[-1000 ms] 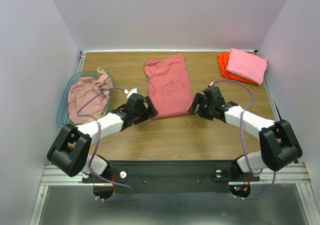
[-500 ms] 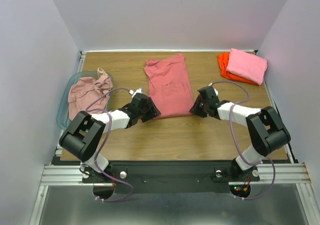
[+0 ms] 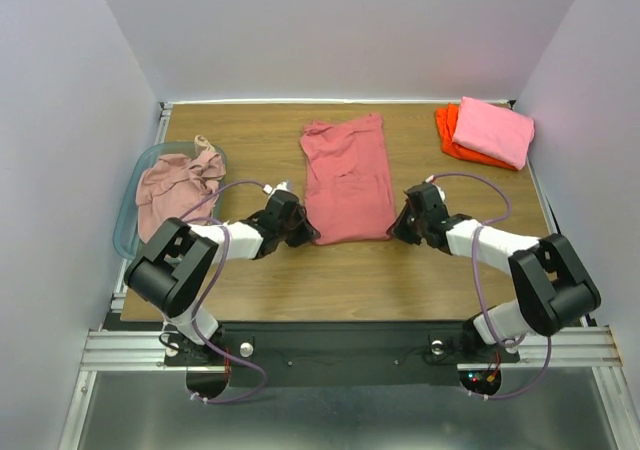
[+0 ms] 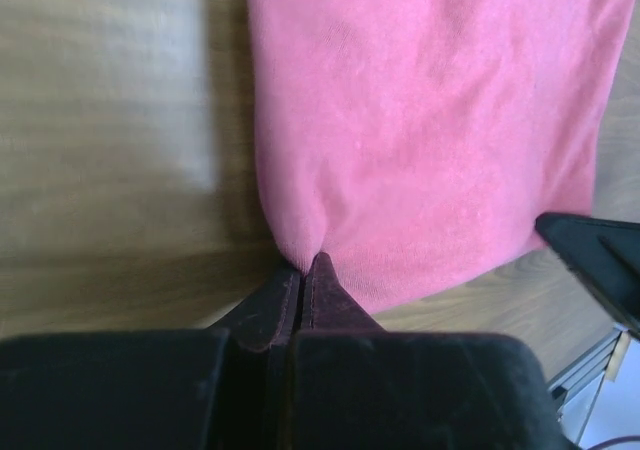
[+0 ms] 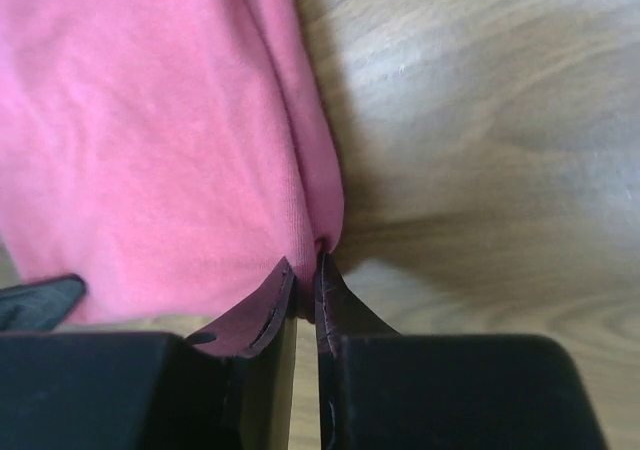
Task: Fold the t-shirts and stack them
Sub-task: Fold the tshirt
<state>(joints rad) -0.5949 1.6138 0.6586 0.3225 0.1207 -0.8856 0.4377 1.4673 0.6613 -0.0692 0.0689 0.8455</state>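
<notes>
Partly hidden — salmon shirt (image 3: 347, 180) corners nipped in L fingers (image 4: 265, 312), R fingers (image 5: 256, 315).

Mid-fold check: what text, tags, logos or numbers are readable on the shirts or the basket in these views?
No readable text anywhere.
salmon-red shirt: plain in all three views, no print or tag showing.
bright pink shirt and orange shirt: plain.
pale pink shirt in the basket: crumpled, no print visible.

Overhead camera looks down; wrist cameras closely share the shirt (image 3: 347, 180).
</notes>
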